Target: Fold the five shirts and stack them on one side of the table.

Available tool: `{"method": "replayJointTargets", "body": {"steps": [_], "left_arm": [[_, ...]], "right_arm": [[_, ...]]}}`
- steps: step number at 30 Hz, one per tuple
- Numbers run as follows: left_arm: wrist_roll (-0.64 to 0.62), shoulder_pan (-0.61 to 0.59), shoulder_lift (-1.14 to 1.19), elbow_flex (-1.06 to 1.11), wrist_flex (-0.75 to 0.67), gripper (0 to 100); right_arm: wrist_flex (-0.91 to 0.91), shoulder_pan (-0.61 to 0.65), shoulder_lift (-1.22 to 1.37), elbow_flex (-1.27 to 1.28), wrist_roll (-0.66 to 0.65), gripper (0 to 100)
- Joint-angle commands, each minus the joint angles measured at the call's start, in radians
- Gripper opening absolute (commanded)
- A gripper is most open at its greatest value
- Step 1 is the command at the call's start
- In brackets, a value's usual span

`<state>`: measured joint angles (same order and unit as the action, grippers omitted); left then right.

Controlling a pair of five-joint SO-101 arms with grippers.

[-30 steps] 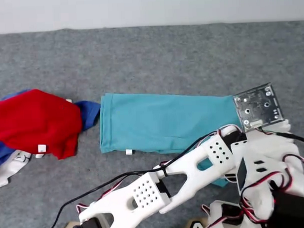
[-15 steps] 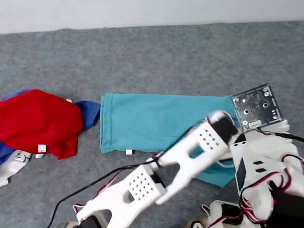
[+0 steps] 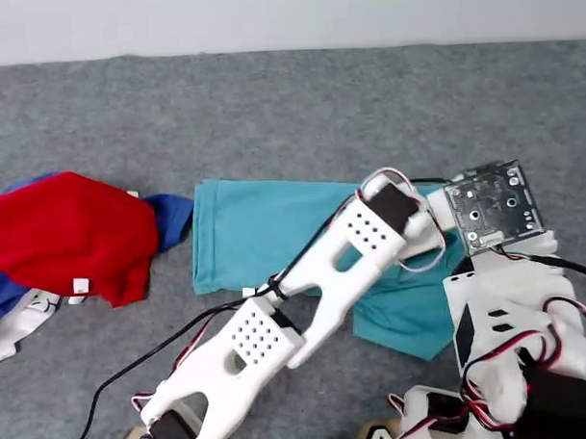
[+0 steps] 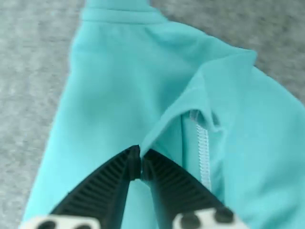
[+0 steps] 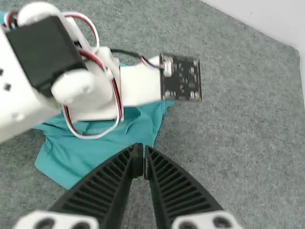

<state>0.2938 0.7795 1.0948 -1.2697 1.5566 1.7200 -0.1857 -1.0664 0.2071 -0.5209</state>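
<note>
arm links [image 3: 259, 346]: white, perforated | hand fingers [image 4: 105, 186]: black, ribbed | cables [image 5: 116, 100]: red-and-white | servo [image 5: 43, 52]: black | circuit board [image 3: 492, 208]: dark

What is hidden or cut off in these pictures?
High view: the left arm covers the teal shirt's middle.
High view: the red shirt covers most of the blue shirt and white shirt; the left edge cuts them.
Left wrist view: left claw hides how many layers it pinches.
</note>
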Motion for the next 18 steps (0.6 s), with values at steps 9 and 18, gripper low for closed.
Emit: {"method": "replayJointTargets", "body": {"steps": [9, 18], "left_arm": [[-0.009, -0.063, 0.055, -0.031, -0.103, 15], [-0.005, -0.066, -0.009, -0.044, -0.044, 14]], "right_arm": [[0.005, 0.008, -0.001, -0.003, 0.002, 2.3], [0.005, 0.008, -0.001, -0.006, 0.002, 2.3]]}}
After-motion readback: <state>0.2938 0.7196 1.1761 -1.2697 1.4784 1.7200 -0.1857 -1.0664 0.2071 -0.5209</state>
